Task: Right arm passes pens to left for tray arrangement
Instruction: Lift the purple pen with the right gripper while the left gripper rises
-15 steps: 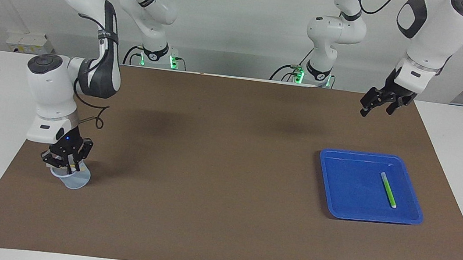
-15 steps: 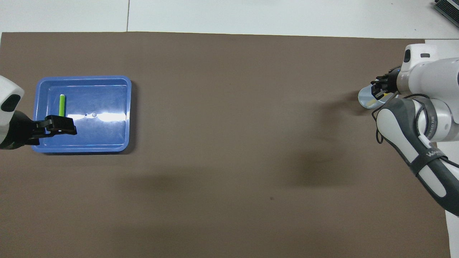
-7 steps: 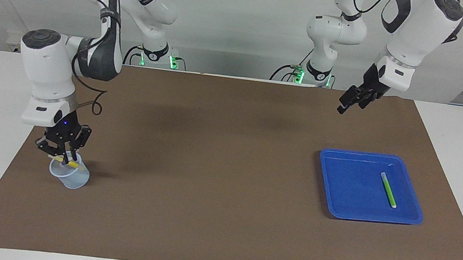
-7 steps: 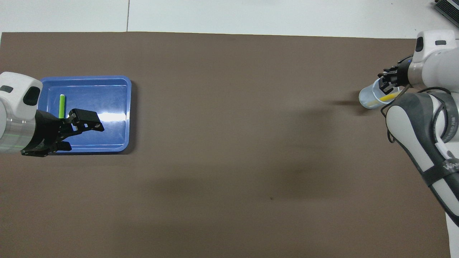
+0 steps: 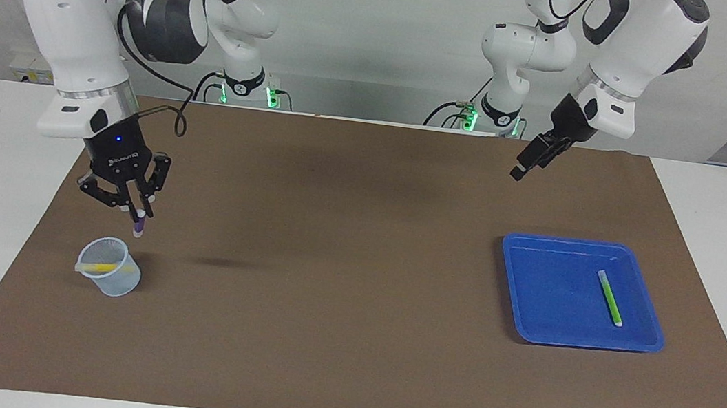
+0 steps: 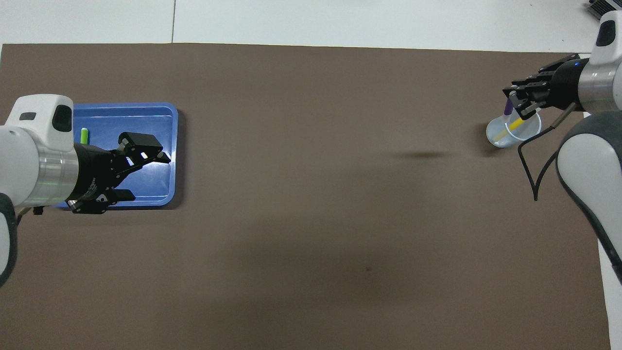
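right hand (image 5: 138, 216) at left of the facing frame, raised above the cup (image 5: 112, 277), clamped on the purple pen (image 5: 138, 226). yellow pen (image 5: 98, 266) in cup. left hand (image 5: 526, 164) upper right, fingers spread, empty. green pen (image 5: 610, 298) lies in tray (image 5: 531, 308), right of frame.

right gripper (image 5: 132, 210) raised, fingers pinched closed, left gripper (image 5: 526, 163) raised, fingers spread

Facing view: high camera across the table, looking at both robots' bases, whole brown rectangular mat (image 5: 356, 265) in frame. Overhead view: high above the robots' end, steeply down and forward, a bit closer. Both share mat, shallow bright blue plastic tray (image 5: 533, 322) (image 6: 167, 146), half a turn apart.
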Robot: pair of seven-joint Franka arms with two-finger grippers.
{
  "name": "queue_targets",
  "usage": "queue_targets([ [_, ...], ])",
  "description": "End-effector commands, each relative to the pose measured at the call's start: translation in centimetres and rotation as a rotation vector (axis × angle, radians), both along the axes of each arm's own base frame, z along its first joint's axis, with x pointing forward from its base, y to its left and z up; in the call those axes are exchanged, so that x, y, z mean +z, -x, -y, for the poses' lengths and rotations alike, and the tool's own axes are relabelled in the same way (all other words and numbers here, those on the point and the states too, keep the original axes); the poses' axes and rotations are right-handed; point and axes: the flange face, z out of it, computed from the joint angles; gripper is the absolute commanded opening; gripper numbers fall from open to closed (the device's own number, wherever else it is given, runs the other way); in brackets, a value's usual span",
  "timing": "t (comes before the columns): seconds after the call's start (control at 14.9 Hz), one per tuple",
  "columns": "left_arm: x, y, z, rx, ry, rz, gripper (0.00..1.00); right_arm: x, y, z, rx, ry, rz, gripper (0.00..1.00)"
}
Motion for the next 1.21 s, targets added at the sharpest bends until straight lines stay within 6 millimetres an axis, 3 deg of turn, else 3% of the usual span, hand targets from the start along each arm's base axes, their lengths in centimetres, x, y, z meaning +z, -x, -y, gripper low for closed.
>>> queue_targets([
  [0.0,-0.7,1.1,1.6,0.115,0.044,0.001,1.0,3.0,0.0,-3.8,0.053,-0.084,0.031,0.0],
  [0.13,-0.9,1.3,2.7,0.185,0.097,-0.009,1.0,3.8,0.2,-5.8,0.007,-0.186,0.037,0.0],
  [0.27,-0.6,1.2,3.6,0.268,0.158,-0.02,1.0,4.9,0.6,-9.5,-0.068,-0.28,0.038,0.0],
  [0.54,-0.2,1.4,6.0,0.39,0.235,-0.023,1.0,7.1,0.9,-13.7,-0.325,-0.5,0.0,0.0],
  [0.67,0.0,1.5,7.5,0.452,0.292,-0.016,1.0,7.7,1.0,-14.7,-0.419,-0.6,-0.019,0.0],
  [1.01,0.6,2.2,11.6,0.646,0.427,-0.006,1.0,9.3,1.9,-19.3,-0.394,-0.658,0.094,0.0],
  [1.14,0.5,2.5,13.0,0.692,0.461,-0.016,1.0,9.8,1.8,-19.6,-0.426,-0.701,0.124,0.0],
])
